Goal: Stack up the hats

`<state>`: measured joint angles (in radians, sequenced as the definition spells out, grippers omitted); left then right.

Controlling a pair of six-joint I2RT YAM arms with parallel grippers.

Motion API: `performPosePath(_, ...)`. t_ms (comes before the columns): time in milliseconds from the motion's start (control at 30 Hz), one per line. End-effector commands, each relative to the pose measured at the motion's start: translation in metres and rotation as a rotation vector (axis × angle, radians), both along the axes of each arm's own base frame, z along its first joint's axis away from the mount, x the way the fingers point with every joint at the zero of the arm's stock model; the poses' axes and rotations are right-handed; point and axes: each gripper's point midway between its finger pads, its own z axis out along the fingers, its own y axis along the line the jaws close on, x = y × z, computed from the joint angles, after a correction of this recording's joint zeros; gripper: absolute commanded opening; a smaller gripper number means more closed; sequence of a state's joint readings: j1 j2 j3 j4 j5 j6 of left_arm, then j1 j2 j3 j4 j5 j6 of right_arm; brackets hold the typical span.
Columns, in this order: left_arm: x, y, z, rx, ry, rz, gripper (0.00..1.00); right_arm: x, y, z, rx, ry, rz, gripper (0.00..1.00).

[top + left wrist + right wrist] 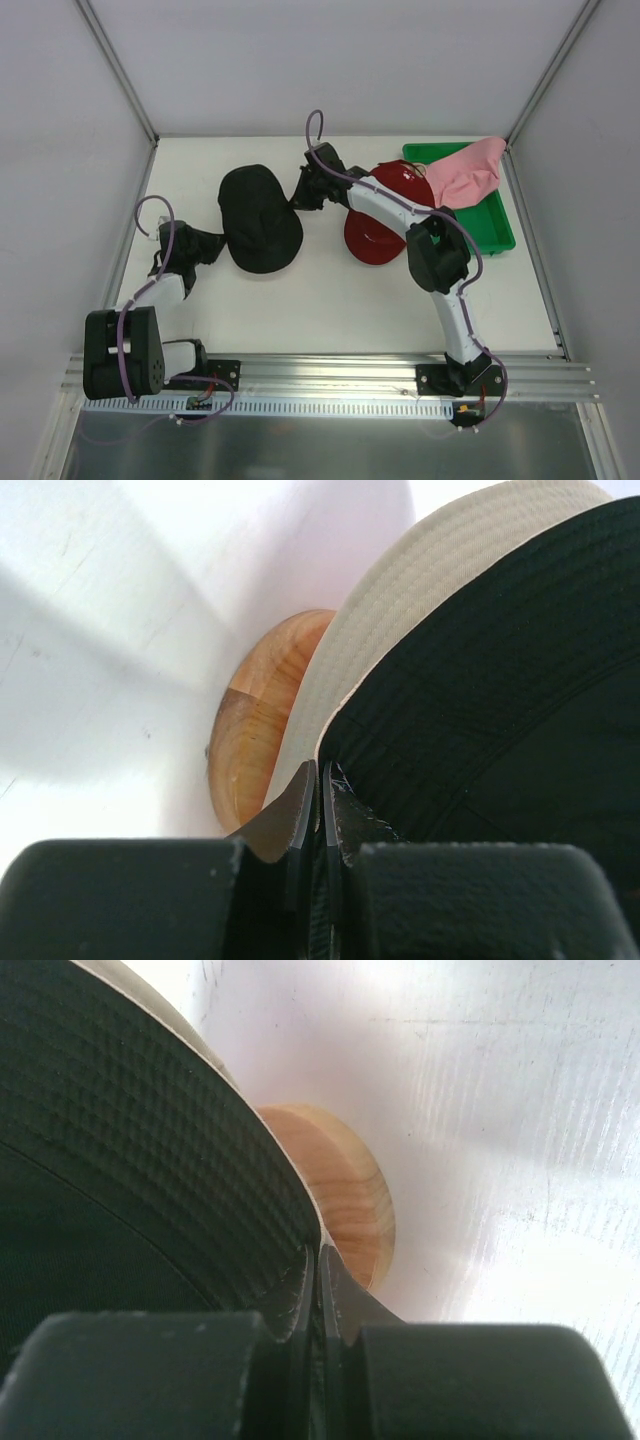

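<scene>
Top external view: the black hat [260, 220] lies left of centre on the tabletop [330, 300]. Its soft, floppy brim is pinched by the left end effector [321, 800] and the right end effector [316, 1280], one on each side.

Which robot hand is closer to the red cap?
Right. The right gripper pinches the black hat beside the red cap; the left gripper pinches its opposite edge, farther away.

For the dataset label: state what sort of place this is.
Likely a robotics lab test cell: a white table boxed in by plain white panels, two robot arms bolted to an aluminium rail, and hats set out as props: a black hat, a red cap.
</scene>
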<state>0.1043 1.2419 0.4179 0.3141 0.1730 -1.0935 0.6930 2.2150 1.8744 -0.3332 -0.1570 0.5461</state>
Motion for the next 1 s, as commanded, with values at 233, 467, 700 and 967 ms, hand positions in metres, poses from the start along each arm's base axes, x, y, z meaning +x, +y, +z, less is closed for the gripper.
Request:
performPosePath(233,-0.094,0.021,-0.084,0.114,0.468,0.036,0.00,-0.019,-0.076,-0.082,-0.417,0.159,0.036,0.00)
performPosePath(467,-0.092,0.043,-0.079,0.208,0.552,0.036,0.00,-0.002,-0.094,-0.090,-0.492,0.118,0.080,0.00)
performPosePath(700,-0.096,0.048,-0.086,0.216,0.593,0.021,0.00,-0.002,-0.098,-0.095,-0.517,0.117,0.119,0.00)
performPosePath(967,-0.072,0.043,-0.047,0.234,0.454,-0.054,0.14,0.006,-0.086,-0.046,-0.445,0.020,0.122,0.01)
